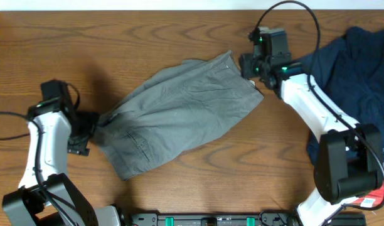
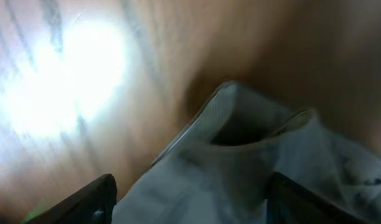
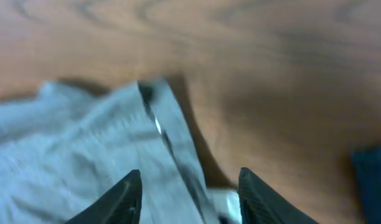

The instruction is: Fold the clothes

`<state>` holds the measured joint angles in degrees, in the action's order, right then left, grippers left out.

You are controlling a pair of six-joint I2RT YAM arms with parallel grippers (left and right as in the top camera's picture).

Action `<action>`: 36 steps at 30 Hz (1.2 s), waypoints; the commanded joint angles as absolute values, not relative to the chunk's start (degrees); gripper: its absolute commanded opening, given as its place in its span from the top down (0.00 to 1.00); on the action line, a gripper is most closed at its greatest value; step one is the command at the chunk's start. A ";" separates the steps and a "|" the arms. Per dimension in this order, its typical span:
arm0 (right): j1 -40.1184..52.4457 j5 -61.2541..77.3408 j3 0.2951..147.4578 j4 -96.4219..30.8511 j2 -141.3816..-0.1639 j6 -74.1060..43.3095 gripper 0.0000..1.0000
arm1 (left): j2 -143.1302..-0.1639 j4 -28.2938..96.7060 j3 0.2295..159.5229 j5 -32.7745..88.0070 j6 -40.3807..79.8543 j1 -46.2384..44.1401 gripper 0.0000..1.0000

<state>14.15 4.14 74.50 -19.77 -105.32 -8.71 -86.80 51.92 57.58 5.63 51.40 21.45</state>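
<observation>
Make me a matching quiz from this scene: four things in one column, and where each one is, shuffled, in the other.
Things
1. shorts
2. navy garment
3. left gripper
4. right gripper

Places
A. at the shorts' far right corner
B. spread across the middle of the table
C. at the shorts' bunched left end
D. at the table's right edge

Pairs: 1-B, 2-D, 3-C, 4-A
</observation>
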 commanded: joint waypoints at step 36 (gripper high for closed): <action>15.46 -10.85 72.31 -56.18 -104.44 -29.50 0.82 | -86.67 47.22 54.08 11.35 26.83 8.80 0.03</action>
